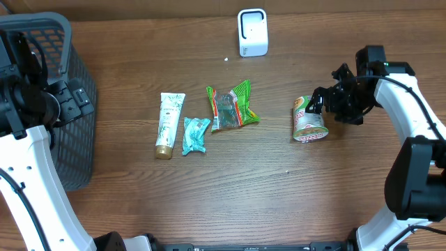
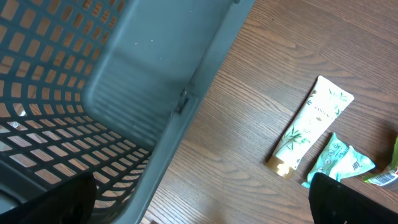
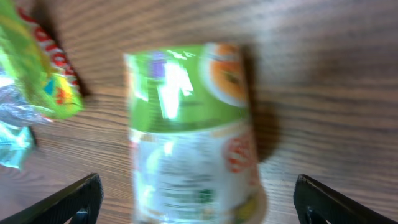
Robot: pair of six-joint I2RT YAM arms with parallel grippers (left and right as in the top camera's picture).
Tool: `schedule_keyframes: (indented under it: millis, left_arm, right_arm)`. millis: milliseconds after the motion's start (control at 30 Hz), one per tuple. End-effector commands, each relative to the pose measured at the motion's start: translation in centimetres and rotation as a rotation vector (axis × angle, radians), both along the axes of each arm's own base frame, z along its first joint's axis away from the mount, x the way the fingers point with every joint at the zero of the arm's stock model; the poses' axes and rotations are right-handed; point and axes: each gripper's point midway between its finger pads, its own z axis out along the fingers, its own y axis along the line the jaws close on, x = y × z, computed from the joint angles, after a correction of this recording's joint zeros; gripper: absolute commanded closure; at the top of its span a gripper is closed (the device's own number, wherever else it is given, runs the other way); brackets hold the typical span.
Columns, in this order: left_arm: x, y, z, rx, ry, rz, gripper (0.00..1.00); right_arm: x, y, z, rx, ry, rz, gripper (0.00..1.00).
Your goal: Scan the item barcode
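Two robot arms with smooth, rounded white shells, the left arm (image 1: 31, 164) and the right arm (image 1: 418, 115), each jointed by blocky black motor sections. A thin black cable (image 1: 23, 202) runs along the left arm's white link, and another along the right. Dark, flat-edged fingers (image 3: 78, 198) show at the corners of each wrist view.

Overhead: fixed above, slanting down, whole worktop (image 1: 230, 202) in frame. Left wrist: tilted down, near basket (image 2: 155, 93) wall at left; shares tube (image 2: 311, 124) with overhead. Right wrist: very close above cup (image 3: 186, 124), blurred; overhead shows same cup.
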Motion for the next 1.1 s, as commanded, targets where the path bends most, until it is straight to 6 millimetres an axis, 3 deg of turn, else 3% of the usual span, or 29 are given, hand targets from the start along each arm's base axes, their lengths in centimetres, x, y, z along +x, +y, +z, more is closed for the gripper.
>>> schedule_keyframes:
  millis: [0,267,500,700,867,1067]
  left_arm:
    - [0.0,0.1,0.0,0.003,0.004,-0.014,0.0]
    - [0.0,0.1,0.0,0.003,0.004,-0.014,0.0]
    - [0.0,0.1,0.0,0.003,0.004,-0.014,0.0]
    - [0.0,0.1,0.0,0.003,0.004,-0.014,0.0]
    - [0.0,0.1,0.0,0.003,0.004,-0.014,0.0]
    - [0.0,0.1,0.0,0.003,0.004,-0.014,0.0]
  right_arm:
    - [0.9,1.8,1.8,0.023,-0.04,0.048,0.03]
    - [-1.4,6.4,1.5,0.024,0.01,0.165,0.07]
    - [-2.3,9.2,1.5,0.021,0.021,0.216,0.09]
    - [-2.0,9.4,1.5,0.008,0.014,0.194,0.09]
    - [-0.7,8.4,1.3,-0.018,0.024,0.043,0.08]
    - [0.5,8.5,1.0,-0.004,0.016,-0.034,0.02]
